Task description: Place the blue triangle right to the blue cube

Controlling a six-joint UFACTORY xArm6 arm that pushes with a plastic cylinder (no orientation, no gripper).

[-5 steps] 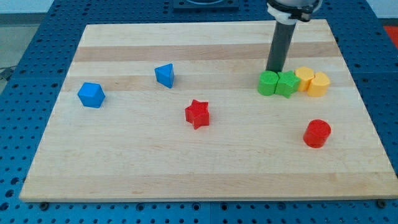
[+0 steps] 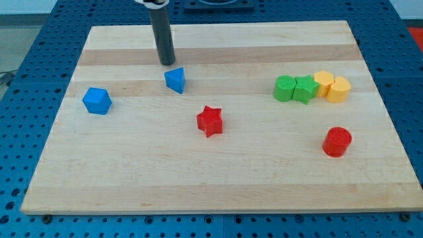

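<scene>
The blue triangle [image 2: 175, 80] lies on the wooden board [image 2: 218, 172], left of centre toward the view's top. The blue cube [image 2: 97, 100] sits further to the view's left, a little lower. My tip [image 2: 166, 63] is just above and slightly left of the blue triangle, close to it with a small gap. The rod rises from there to the view's top edge.
A red star [image 2: 210, 120] lies below and right of the triangle. At the view's right, a green cylinder [image 2: 285, 88], a green star [image 2: 305, 88] and two yellow blocks [image 2: 332, 87] stand in a row. A red cylinder [image 2: 337, 141] sits below them.
My tip has moved far to the view's left, from beside the green blocks to just above the blue triangle. No block has moved.
</scene>
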